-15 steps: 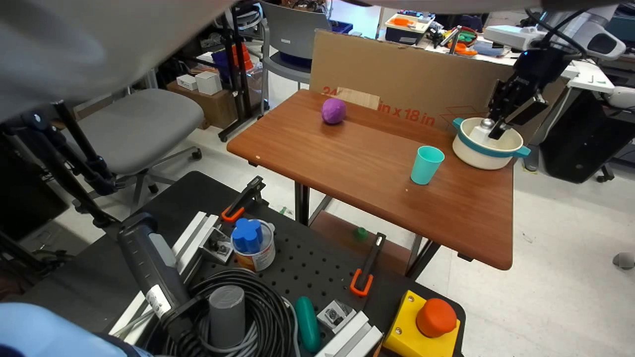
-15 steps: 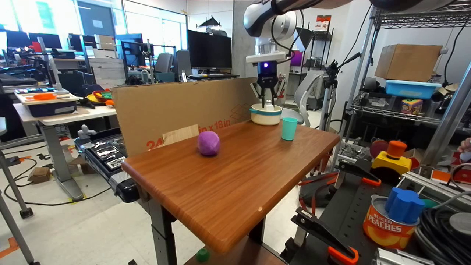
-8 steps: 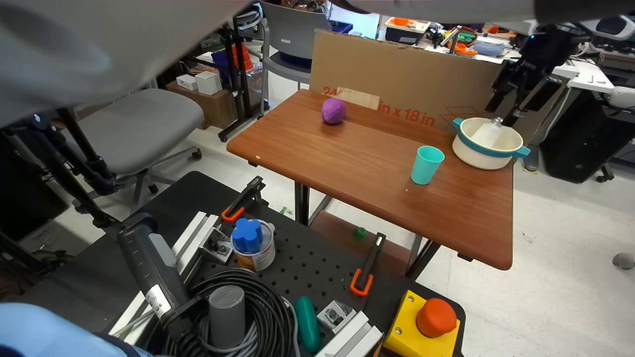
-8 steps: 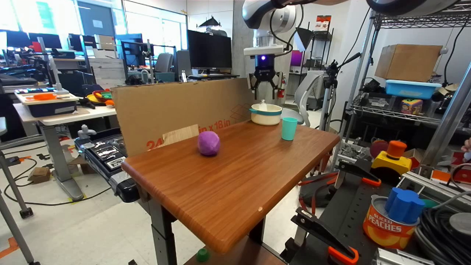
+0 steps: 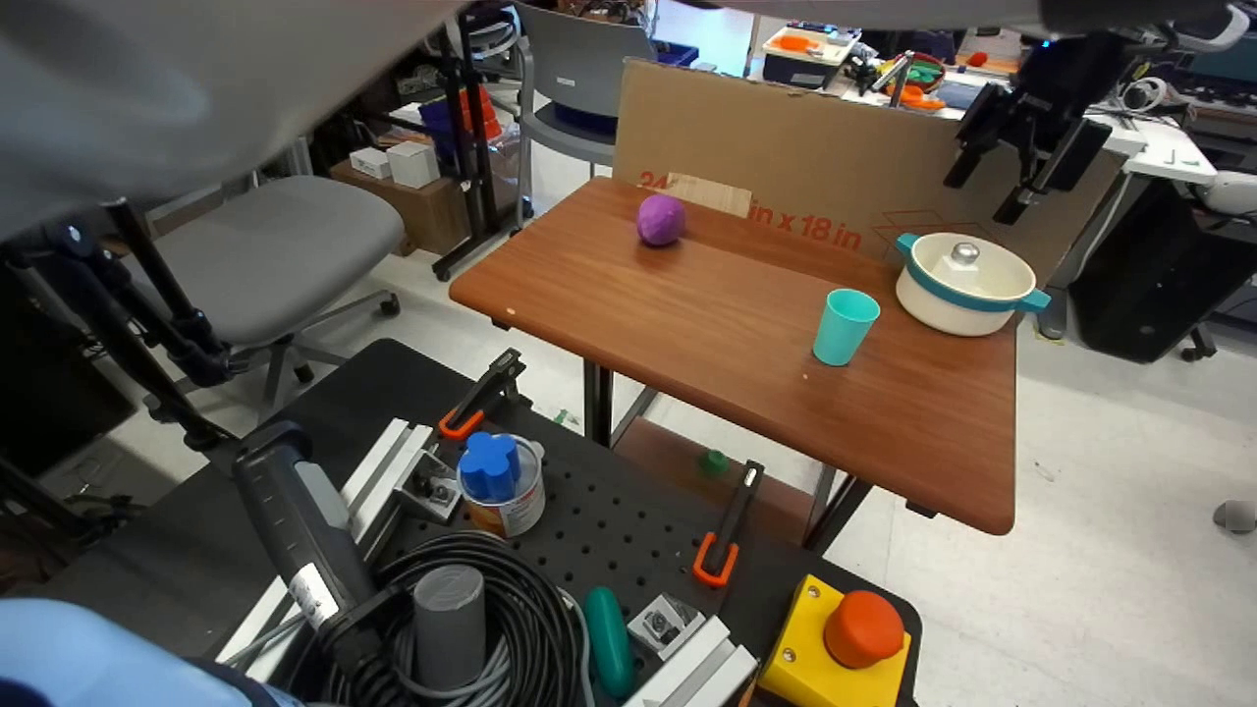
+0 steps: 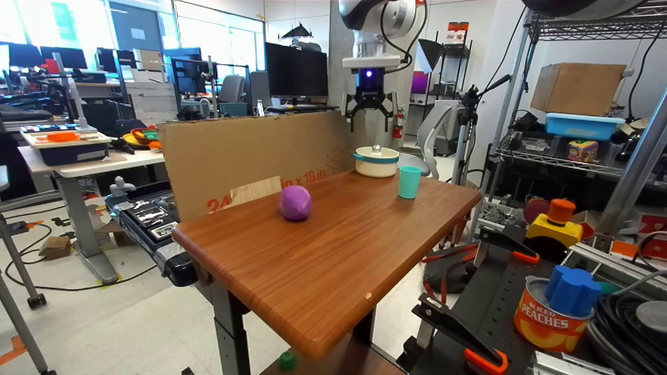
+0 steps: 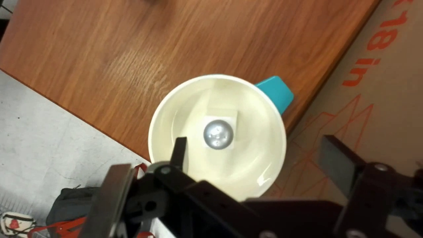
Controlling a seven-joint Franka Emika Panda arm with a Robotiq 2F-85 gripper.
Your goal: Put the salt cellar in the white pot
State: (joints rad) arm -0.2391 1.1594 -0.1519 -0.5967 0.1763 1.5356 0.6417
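Jaws: spread. They are positioned above the white pot [image 6: 375, 170], apart from its rim. The salt cellar [image 7: 218, 135] stands upright inside the pot, below the jaws and out of contact with them.

Wrist view: the sight line runs down past the jaws into the pot. The inner floor around the salt cellar is exposed; both exterior views hide much of it. One fingertip [image 7: 179, 153] overlaps the pot, the other overlaps the cardboard panel [image 7: 350, 112]. One teal handle [image 7: 276, 94] is visible.

Exterior views: in an exterior view, the near wall conceals most of the white body, and the greyish cap [image 6: 376, 149] shows over it. In an exterior view, part of that body appears below the cap, and both handles [image 5: 1033, 301] can be seen.

Both exterior views add a teal cup [image 6: 409, 182] on the worktop [image 6: 323, 250], lower than the jaws and near the pot, and a purple ball-like object [image 6: 295, 202], farther from the jaws than the cup. In an exterior view, the can [image 6: 552, 323], well apart from the jaws, reads "SLICED PEACHES".
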